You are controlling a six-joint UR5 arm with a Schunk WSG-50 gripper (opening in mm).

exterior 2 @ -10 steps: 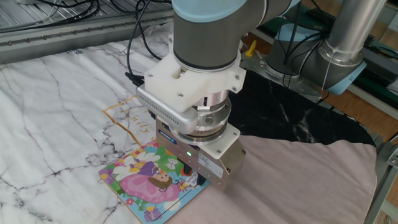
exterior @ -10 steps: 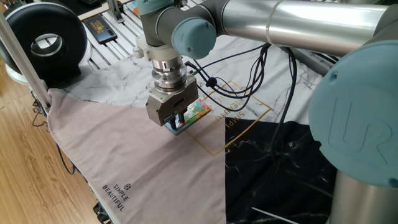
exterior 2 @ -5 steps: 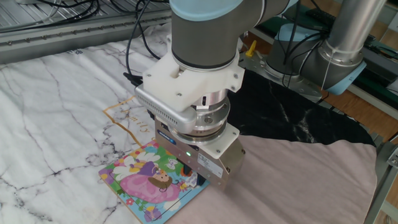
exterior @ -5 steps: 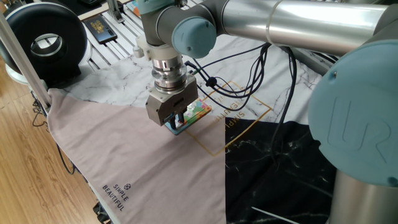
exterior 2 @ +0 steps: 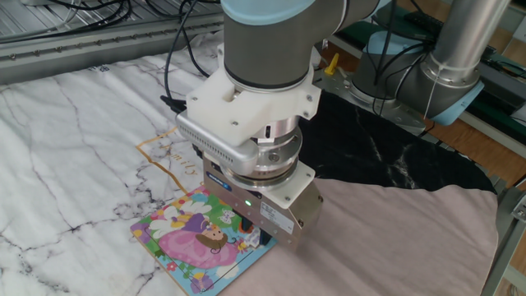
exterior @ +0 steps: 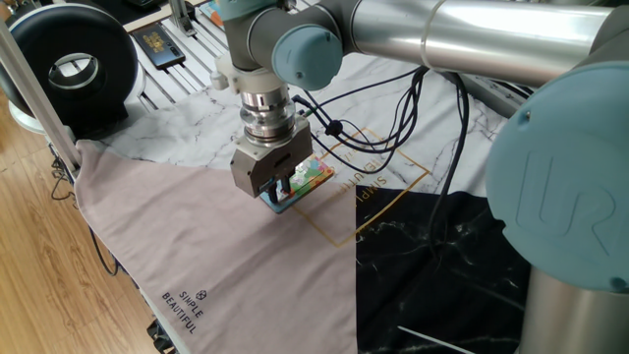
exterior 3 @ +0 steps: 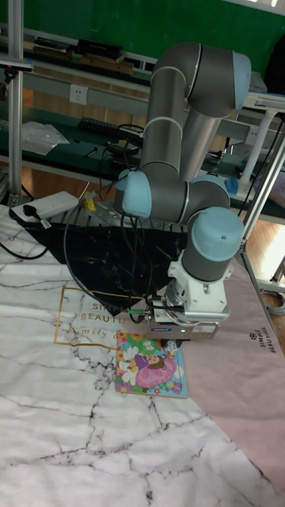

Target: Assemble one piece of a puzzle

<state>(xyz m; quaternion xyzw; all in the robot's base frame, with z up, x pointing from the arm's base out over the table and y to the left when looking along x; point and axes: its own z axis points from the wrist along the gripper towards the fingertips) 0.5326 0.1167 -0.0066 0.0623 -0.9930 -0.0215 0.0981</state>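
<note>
My big silver-and-blue arm point(exterior 3: 186, 127) has crept slightly sideways over the marble-print cloth point(exterior 2: 66, 148) since a second ago. My gripper point(exterior 2: 251, 233) stays low over a corner of the small pastel cartoon puzzle board point(exterior 2: 197, 238), which lies flat and unmoved. Whether my fingers are apart or together, I cannot tell. I judge the piece is being seated.

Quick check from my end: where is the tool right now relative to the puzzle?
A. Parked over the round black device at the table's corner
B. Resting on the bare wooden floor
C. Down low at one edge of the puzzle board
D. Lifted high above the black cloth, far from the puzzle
C: the tool sits low at the edge of the puzzle nearest the pinkish cloth; whether its fingers are shut cannot be seen.
</note>
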